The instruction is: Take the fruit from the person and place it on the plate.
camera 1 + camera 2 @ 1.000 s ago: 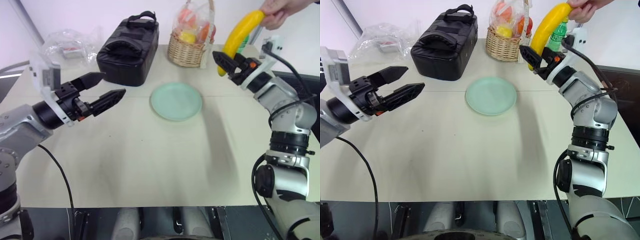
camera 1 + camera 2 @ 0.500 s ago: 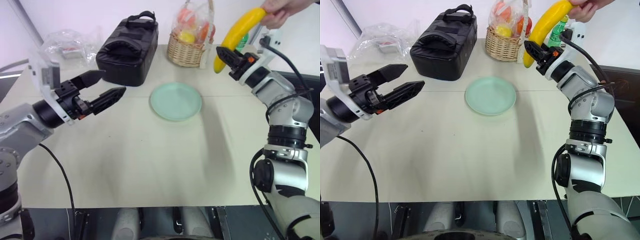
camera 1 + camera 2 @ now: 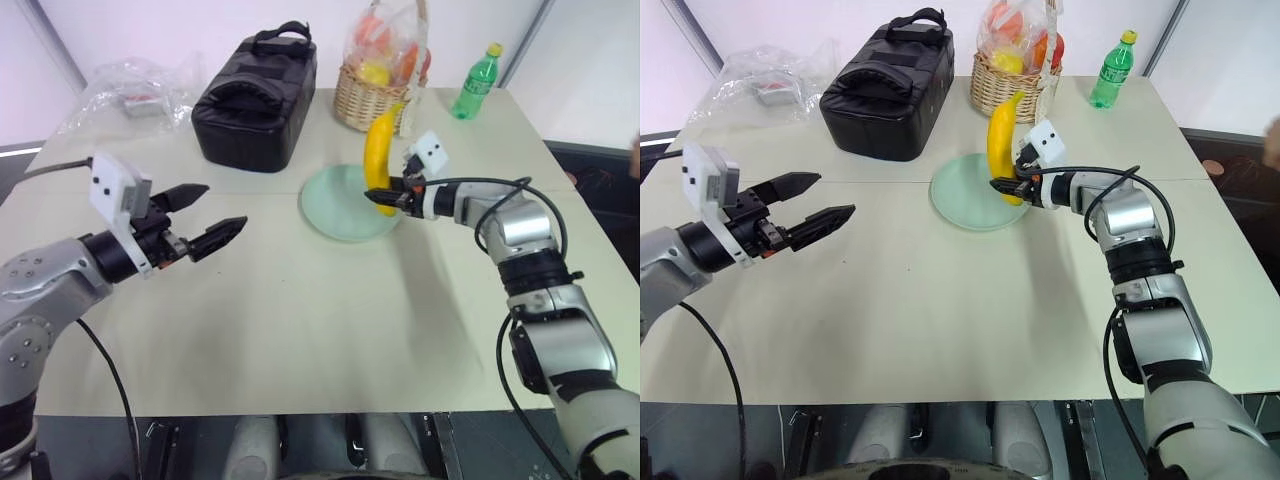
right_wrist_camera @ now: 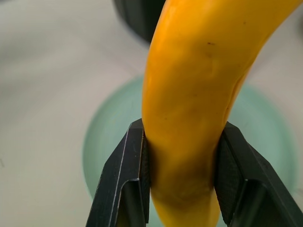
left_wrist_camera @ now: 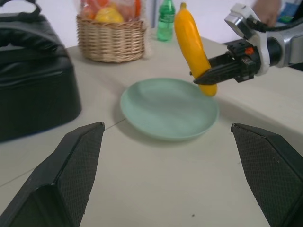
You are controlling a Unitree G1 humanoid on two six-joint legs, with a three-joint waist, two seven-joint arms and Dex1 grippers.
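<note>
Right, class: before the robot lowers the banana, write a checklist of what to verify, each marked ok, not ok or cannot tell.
1. Right gripper shut on the banana: ok, fingers clamp its lower end.
2. Banana over the mint-green plate: ok, at its right rim.
3. Banana lying on the plate: not ok, it stands upright, above the surface.
4. Plate surface free: ok.
5. Left gripper out of the way: ok, open, well left of the plate.
6. Wicker basket and black bag apart from the plate: ok.

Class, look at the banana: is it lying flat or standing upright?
Upright: the banana stands on end above the plate, pinched near its lower end by the right gripper.
</note>
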